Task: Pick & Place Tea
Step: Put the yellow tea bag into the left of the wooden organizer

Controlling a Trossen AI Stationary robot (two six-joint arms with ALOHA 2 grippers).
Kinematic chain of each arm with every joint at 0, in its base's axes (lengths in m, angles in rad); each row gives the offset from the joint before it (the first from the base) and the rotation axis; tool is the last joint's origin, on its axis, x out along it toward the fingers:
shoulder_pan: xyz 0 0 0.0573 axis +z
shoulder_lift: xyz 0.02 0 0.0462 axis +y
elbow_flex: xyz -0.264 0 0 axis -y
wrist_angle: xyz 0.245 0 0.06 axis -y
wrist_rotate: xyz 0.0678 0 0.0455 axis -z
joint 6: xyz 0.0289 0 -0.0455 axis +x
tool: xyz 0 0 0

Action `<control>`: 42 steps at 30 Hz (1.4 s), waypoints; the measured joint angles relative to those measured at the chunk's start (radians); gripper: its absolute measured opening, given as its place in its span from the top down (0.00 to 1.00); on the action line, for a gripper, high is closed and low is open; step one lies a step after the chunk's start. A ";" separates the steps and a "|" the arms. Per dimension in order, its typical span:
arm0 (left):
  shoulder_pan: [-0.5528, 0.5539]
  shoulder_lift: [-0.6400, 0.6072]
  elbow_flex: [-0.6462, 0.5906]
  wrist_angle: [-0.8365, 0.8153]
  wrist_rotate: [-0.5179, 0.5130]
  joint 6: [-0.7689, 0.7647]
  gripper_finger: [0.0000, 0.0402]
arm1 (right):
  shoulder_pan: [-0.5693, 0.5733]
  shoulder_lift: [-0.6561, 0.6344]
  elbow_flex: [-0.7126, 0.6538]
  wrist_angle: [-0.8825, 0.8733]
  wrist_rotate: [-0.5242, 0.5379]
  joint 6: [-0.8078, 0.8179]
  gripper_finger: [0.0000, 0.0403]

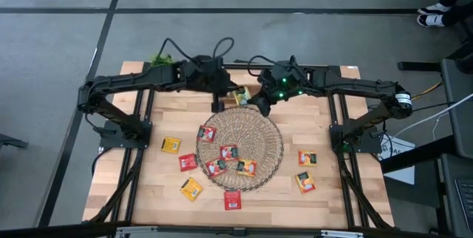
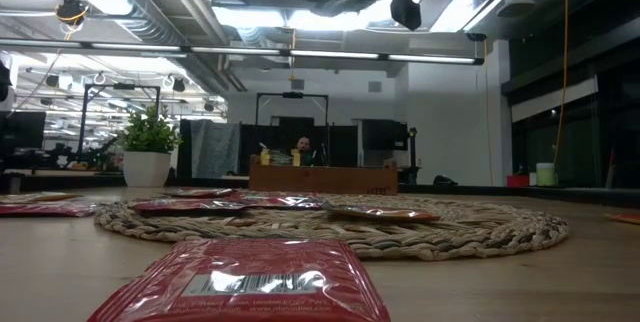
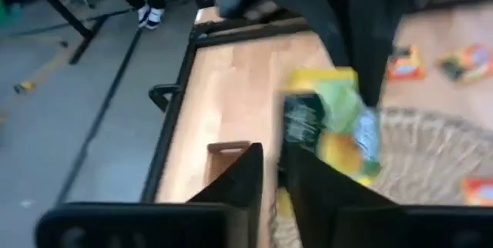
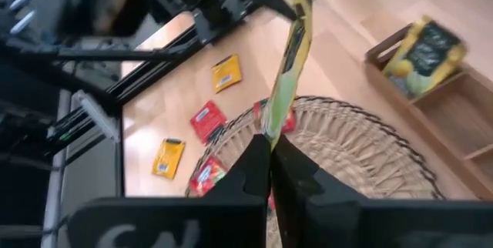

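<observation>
Meeting above the far rim of the wicker mat (image 1: pixel 239 148), both arms share one yellow-green tea sachet (image 4: pixel 286 71). The right gripper (image 4: pixel 271 149) has its fingers clenched on the sachet's lower edge, its long axis running straight away from them. The left gripper (image 3: pixel 271 172) sits alongside; its fingers are opening. Other sachets lie on mat and surface (image 1: pixel 133 186).
</observation>
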State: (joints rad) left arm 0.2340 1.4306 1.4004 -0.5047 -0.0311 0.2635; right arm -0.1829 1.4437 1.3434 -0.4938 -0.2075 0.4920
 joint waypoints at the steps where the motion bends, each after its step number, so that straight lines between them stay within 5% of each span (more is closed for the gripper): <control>1: 0.007 -0.004 0.003 0.001 0.030 -0.030 0.83 | 0.000 0.000 0.000 -0.001 -0.014 -0.002 0.99; 13: 0.125 -0.033 0.005 0.006 0.520 -0.291 0.54 | 0.000 0.000 0.000 -0.008 -0.060 -0.095 0.99; 32: 0.128 -0.017 0.005 -0.067 0.504 -0.321 0.48 | 0.017 -0.001 0.000 0.022 -0.104 -0.200 0.99; 42: 0.128 -0.017 0.005 -0.075 0.563 -0.314 0.62 | 0.017 -0.001 0.000 0.024 -0.103 -0.217 0.99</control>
State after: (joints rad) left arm 0.3622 1.4139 1.4055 -0.5800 0.5316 -0.0501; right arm -0.1658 1.4425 1.3437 -0.4701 -0.3103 0.2755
